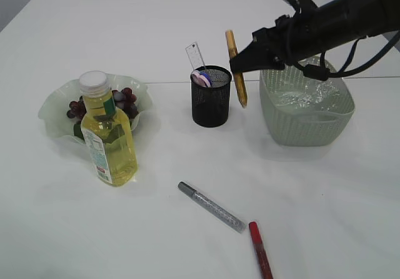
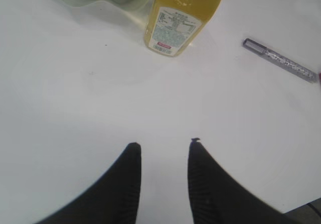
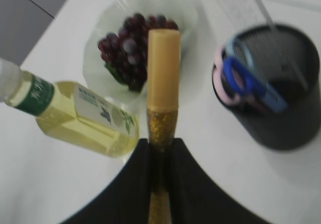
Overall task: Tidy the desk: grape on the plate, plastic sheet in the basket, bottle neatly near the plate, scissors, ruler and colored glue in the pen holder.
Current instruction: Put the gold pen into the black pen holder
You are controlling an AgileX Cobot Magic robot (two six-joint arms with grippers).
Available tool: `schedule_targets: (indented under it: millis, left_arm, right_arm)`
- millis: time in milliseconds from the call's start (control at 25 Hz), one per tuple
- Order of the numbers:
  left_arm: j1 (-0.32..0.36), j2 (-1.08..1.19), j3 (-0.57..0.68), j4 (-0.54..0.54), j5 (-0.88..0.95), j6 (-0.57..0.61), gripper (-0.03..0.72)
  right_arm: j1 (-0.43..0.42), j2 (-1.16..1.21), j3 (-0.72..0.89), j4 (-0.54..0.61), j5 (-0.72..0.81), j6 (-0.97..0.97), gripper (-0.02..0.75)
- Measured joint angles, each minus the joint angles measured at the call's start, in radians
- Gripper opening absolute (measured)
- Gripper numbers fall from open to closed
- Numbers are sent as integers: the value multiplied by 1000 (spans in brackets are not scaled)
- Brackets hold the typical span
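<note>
The step in hand seems to be the colored glue: the right gripper (image 1: pixel 238 67) holds a gold glue pen (image 1: pixel 236 68) in the air, just beside the pen holder (image 1: pixel 211 96), on the basket (image 1: pixel 305 113) side. Its fingers (image 3: pixel 128 184) are clenched tight on the glitter part. Next, I think, the pen must come above the holder's mouth and go down beside the scissors (image 3: pixel 246 81) and ruler (image 1: pixel 195 56). Two more glue pens, silver (image 1: pixel 211 206) and red (image 1: pixel 260 249), lie on the tabletop (image 1: pixel 325 210). The left gripper (image 2: pixel 163 156) hovers with fingers parted, holding nothing.
</note>
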Motion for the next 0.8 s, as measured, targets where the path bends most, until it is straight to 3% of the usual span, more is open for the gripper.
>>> schedule_targets:
  millis: [320, 440, 800]
  left_arm:
    - [0, 0, 0, -2, 0, 0, 241]
    - [0, 0, 0, -2, 0, 0, 241]
    - [0, 0, 0, -3, 0, 0, 241]
  right_arm:
    - [-3, 30, 0, 494, -54, -611, 50]
    - [-3, 73, 0, 615, -70, -786, 50]
    - [-3, 182, -51, 676, -99, -1054, 51]
